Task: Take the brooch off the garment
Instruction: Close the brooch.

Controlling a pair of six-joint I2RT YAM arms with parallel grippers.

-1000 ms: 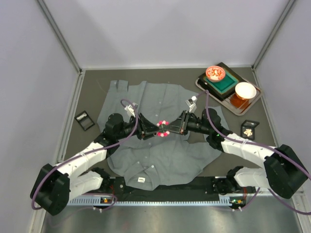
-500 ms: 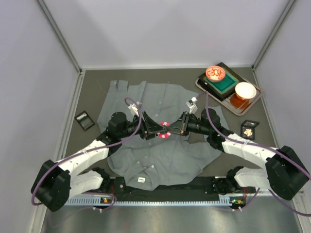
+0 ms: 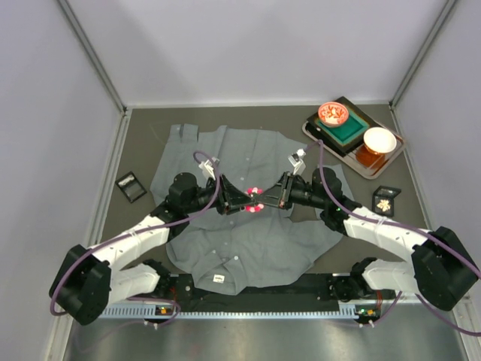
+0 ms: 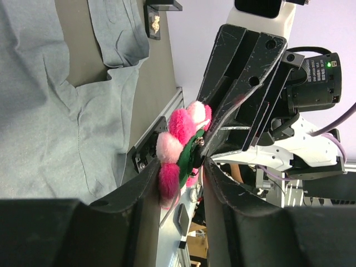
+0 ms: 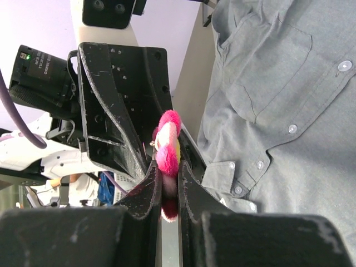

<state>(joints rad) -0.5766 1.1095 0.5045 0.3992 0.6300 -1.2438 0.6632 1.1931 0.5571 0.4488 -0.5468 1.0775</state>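
The brooch (image 3: 252,200), a cluster of pink and pale pompoms on a green backing, hangs in the air above the garment (image 3: 248,248), a grey button-up shirt spread flat on the table. My right gripper (image 3: 262,199) comes in from the right and is shut on the brooch (image 5: 167,142), its fingers pinching the pompoms. My left gripper (image 3: 243,201) meets it from the left. The left wrist view shows the brooch (image 4: 178,144) between the left gripper (image 4: 181,167) jaws, both fingers against it. Grey shirt cloth (image 4: 50,111) (image 5: 278,111) lies below.
A tray (image 3: 393,161) at the back right carries a red bowl (image 3: 333,113), a white bowl (image 3: 379,139) and a green block (image 3: 347,129). Small black boxes lie at the left (image 3: 131,186) and the right (image 3: 385,199). Pale walls close in three sides.
The left gripper moved right onto the brooch and narrowed its jaws around it. The right gripper kept its hold and barely moved.
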